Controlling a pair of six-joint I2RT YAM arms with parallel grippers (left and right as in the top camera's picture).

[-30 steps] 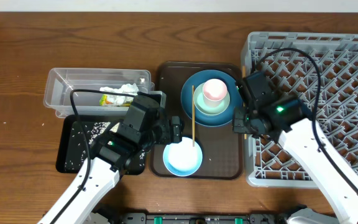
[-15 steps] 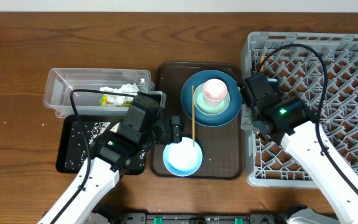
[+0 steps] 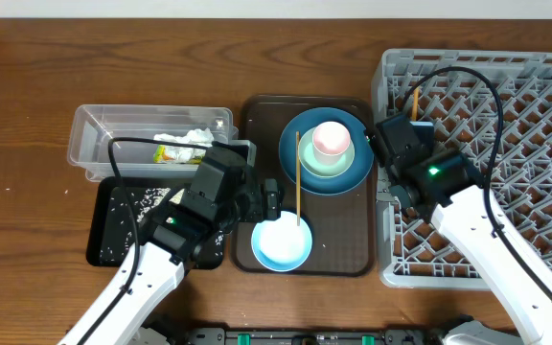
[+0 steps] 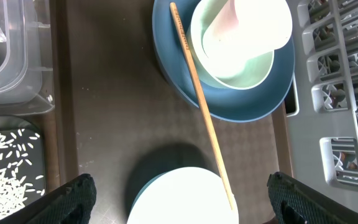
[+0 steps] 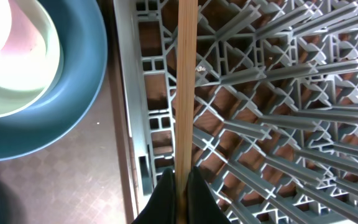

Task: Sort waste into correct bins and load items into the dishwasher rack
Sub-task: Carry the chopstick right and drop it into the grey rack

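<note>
While the right pincer (image 5: 180,177) clamps a chopstick (image 5: 186,81) over the rack (image 5: 278,124), the left pincer (image 4: 182,196) gapes wide. A light-blue bowl (image 3: 281,244) sits beneath.

Two chopsticks (image 3: 297,178); two bowls (image 3: 282,243); one each: plate (image 3: 348,180), cup (image 3: 331,138), rack (image 3: 506,115), tub (image 3: 123,125), black tray (image 3: 113,225), brown tray (image 3: 338,230).

We log a grey dishwasher rack (image 3: 506,96) with a criss-cross lattice pattern. We tag a dark-blue plate (image 3: 291,161), a pale-green bowl (image 3: 322,167), a white-pink cup (image 3: 331,137) and a light-blue bowl (image 3: 281,244) that is near white inside. The chopstick (image 3: 297,187) is tan wood, and the second chopstick (image 5: 186,74) is the same. The brown serving tray (image 4: 117,106) has a fine checked texture. The black tray (image 3: 94,244) is speckled with white grains (image 4: 5,168). We also mark a clear tub (image 3: 103,125), a white napkin (image 3: 197,137), a yellow-green wrapper (image 3: 171,153) and a reddish-brown wood-grain table (image 3: 161,57).
</note>
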